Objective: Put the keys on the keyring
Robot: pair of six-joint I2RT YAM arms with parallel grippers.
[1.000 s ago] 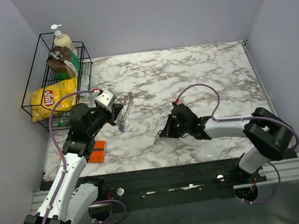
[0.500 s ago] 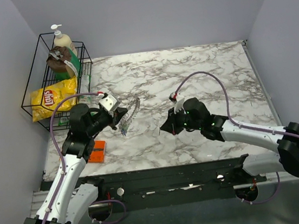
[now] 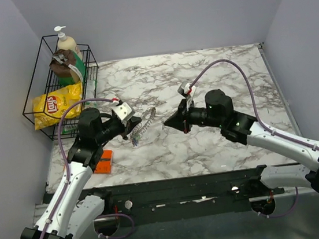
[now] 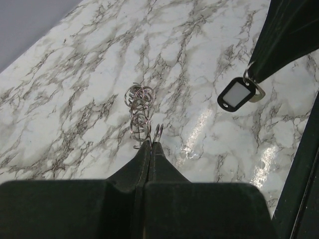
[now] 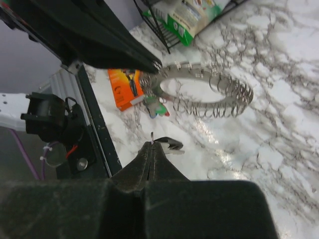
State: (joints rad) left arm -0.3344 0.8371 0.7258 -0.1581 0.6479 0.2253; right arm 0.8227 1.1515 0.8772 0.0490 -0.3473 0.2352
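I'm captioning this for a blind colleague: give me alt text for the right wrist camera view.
The shut right gripper pinches a small tagged key above the marble table. Ahead, the left gripper holds up the keyring, fringed with small silver rings, with an orange packet lying beyond it.

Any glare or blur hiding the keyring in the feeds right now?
Left wrist: glare patches on the table sit right of the keyring, which is sharp. Right wrist: keyring sharp, sheen on the table below it. Top external: even light, keyring small.
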